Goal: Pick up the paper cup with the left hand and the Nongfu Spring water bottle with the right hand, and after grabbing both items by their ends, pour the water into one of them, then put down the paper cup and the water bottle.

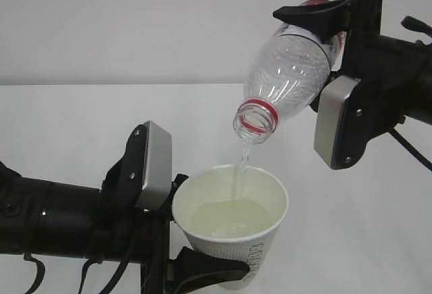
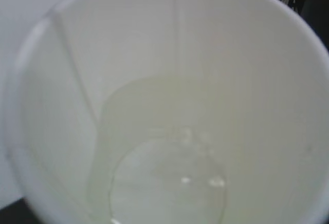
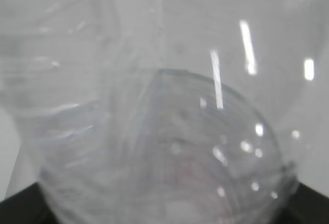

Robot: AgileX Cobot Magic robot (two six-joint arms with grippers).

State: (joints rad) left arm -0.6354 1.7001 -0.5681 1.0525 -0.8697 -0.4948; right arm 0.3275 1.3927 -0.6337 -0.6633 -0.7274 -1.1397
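My left gripper [image 1: 214, 241] is shut on the white paper cup [image 1: 268, 196], which stands upright low in the middle of the exterior view; one black finger [image 1: 209, 269] wraps its front. The cup holds a pale pool of water [image 1: 226, 216]. Up at the right, my right gripper [image 1: 316, 46] is shut on the Nongfu Spring water bottle [image 1: 280, 78], tilted mouth-down over the cup, its red neck ring lowest. A thin clear stream [image 1: 241, 159] falls from the mouth into the cup. The left wrist view shows mostly the cup's inside [image 2: 247, 80] and its water [image 2: 169, 183]. The bottle [image 3: 164, 106] fills the right wrist view.
A white table [image 1: 81, 125] lies under both arms, with a plain pale wall behind. The left arm's silver-grey plate [image 1: 154, 166] sits just left of the cup, and the right arm's plate [image 1: 337, 122] hangs right of the bottle neck.
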